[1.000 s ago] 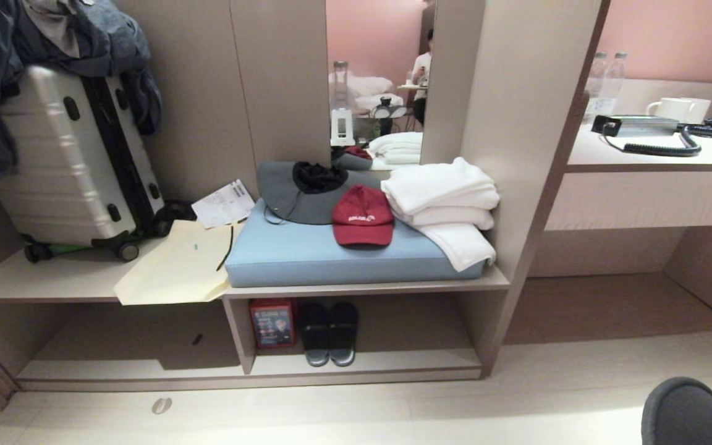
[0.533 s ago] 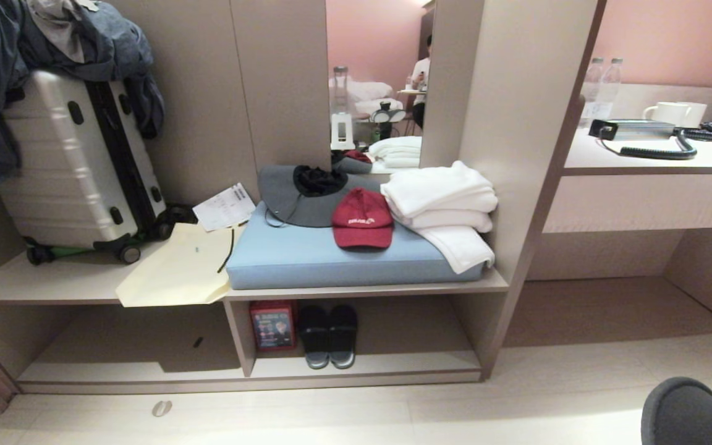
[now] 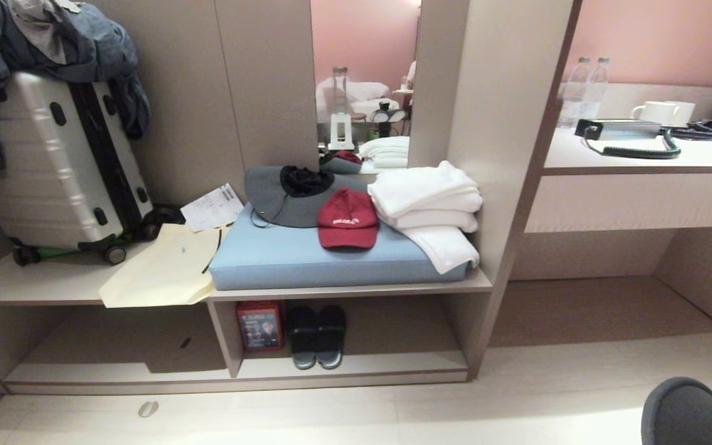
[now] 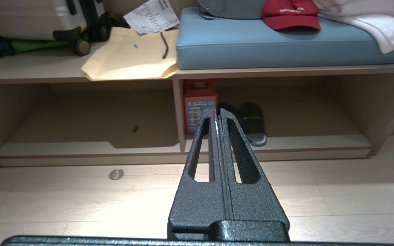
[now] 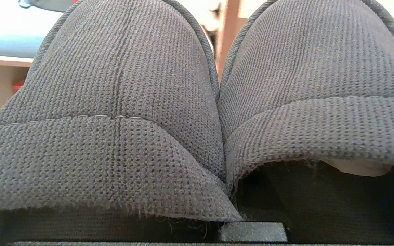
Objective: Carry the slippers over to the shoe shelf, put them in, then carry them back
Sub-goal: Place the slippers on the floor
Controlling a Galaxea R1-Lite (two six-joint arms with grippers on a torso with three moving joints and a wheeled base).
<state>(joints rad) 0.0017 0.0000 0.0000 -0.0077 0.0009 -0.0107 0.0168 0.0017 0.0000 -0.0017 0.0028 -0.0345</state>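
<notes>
Head view: the slippers [image 3: 690,411] are showing at the lower right corner, well short of the shoe shelf [image 3: 356,368]. Left wrist view: the left gripper [image 4: 217,114] is pointing at the shelf, jaws pressed together, empty. Right wrist view: the right gripper's jaws are clamping the slippers [image 5: 197,102]; the approach should probably aim right of the black pair [image 3: 317,337].

white logo on red cap [image 3: 347,219], possibly lettering, unreadable

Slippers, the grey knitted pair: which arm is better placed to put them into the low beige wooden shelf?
Right. The grey knitted slippers hang at that arm, filling its wrist view. The left gripper is shut, empty, and only points toward the low beige wooden shelf.
</notes>
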